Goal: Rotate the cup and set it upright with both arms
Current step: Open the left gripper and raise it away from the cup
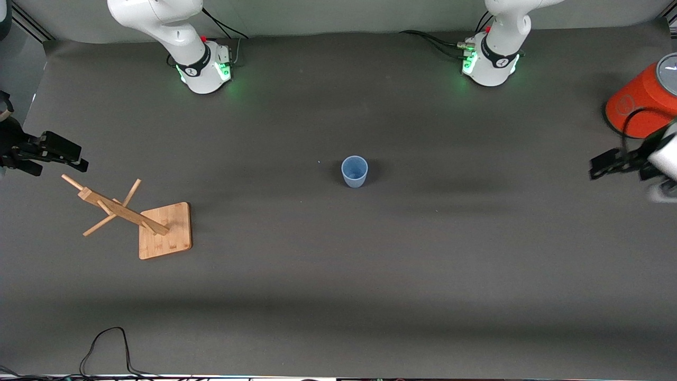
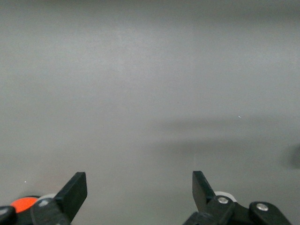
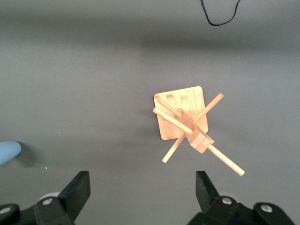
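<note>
Standing upright in the middle of the table, mouth up, is the cup — small, light blue, with nothing touching it. It sits about midway between the two arms' ends of the table, and both grippers are well apart from it.

The left gripper hangs in the air at the left arm's end of the table, with its jaws spread wide and nothing between them. In the left wrist view its two black fingers frame only bare grey table. Just beside it, closer to the robots' bases, stands a large orange cylinder with a grey top.

The right gripper hovers at the right arm's end, over the table near the tip of a wooden rack. Its jaws are spread wide too, holding nothing; the right wrist view shows both fingers apart with the rack below them. The rack is a square wooden base with a post and several pegs sticking out at angles. In that same wrist view the cup shows at the edge as a pale blue shape, well away from the rack.

Both white arms rise from green-lit bases — the right arm's base and the left arm's base — and the left arm is moving while the right one waits. A black cable loops on the table at the edge nearest the front camera, toward the right arm's end.
</note>
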Controlling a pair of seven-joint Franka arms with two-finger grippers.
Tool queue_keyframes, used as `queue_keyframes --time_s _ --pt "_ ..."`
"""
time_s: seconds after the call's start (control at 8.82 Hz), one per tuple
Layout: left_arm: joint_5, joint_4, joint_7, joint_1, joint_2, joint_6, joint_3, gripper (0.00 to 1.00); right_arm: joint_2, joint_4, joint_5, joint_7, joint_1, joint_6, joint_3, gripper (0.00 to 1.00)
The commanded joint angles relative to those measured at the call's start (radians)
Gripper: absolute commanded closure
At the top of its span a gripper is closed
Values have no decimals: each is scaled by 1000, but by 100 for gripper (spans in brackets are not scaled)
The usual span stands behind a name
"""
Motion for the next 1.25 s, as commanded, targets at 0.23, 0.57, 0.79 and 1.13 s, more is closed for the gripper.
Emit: queue_keyframes --time_s 0.23,0.57,0.79,1.13 --pt "-21 -185 6 -14 -154 86 -20 0 13 31 37 7 9 -20 -6 0" --pt "-21 -159 19 -4 -130 92 -18 0 15 37 37 11 16 -20 2 0" --pt "-21 -152 17 -4 -121 93 -18 0 7 39 38 13 20 -22 4 0" --pt "-10 -147 26 1 -111 92 -15 0 30 23 76 -1 19 -61 2 0"
